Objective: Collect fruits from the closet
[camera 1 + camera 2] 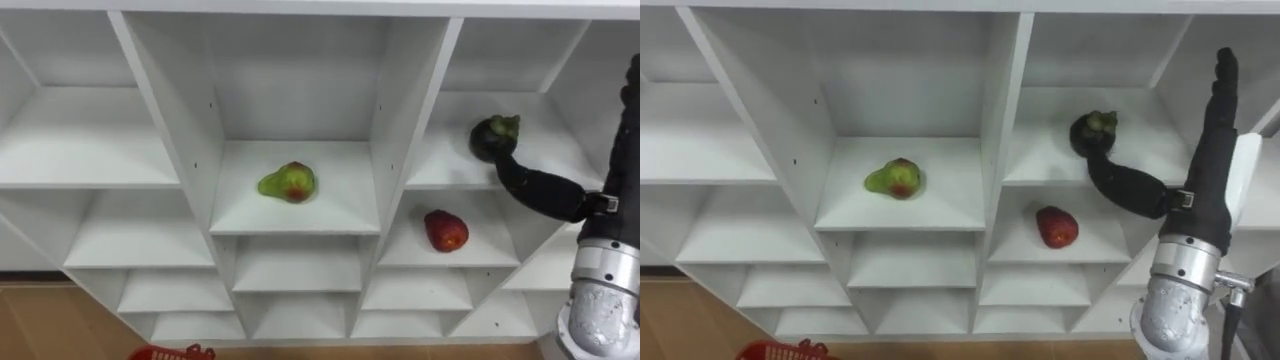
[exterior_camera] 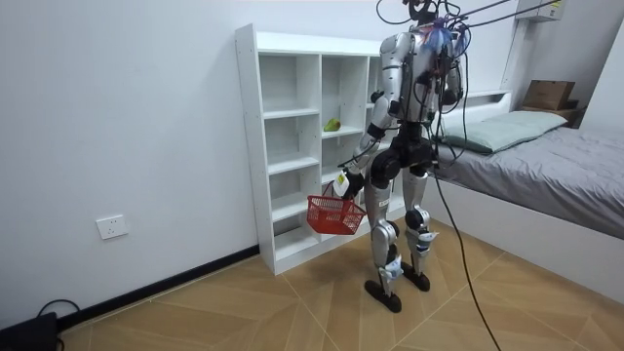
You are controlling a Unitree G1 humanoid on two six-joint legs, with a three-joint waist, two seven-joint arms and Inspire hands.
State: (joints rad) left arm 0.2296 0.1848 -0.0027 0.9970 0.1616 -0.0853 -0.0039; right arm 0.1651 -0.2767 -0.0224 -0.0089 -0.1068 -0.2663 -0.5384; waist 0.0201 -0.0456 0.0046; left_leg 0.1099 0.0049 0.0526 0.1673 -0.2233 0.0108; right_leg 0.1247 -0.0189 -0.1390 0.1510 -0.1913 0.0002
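In the left eye view, a white closet of open square compartments [image 1: 390, 110] spans the frame. A green pear-shaped fruit with a red blush [image 1: 289, 182] lies in the centre compartment. In the column to its right, a dark round fruit with a green cap [image 1: 494, 136] sits on the upper shelf, and a glossy red fruit [image 1: 446, 230] lies in the compartment below. The rim of a red plastic basket [image 1: 170, 353] shows at the bottom left edge.

In the right eye view, the black right hand [image 1: 1208, 185] rises at the right of the frame. Its fingers are straight and spread wide from the thumb, whose tip touches the dark round fruit; it grasps nothing.

In the room view, the robot stands upright facing the closet, with a grey bed [image 2: 556, 166] behind it. Its lowered left hand [image 2: 349, 183] carries the red plastic basket by its handle.
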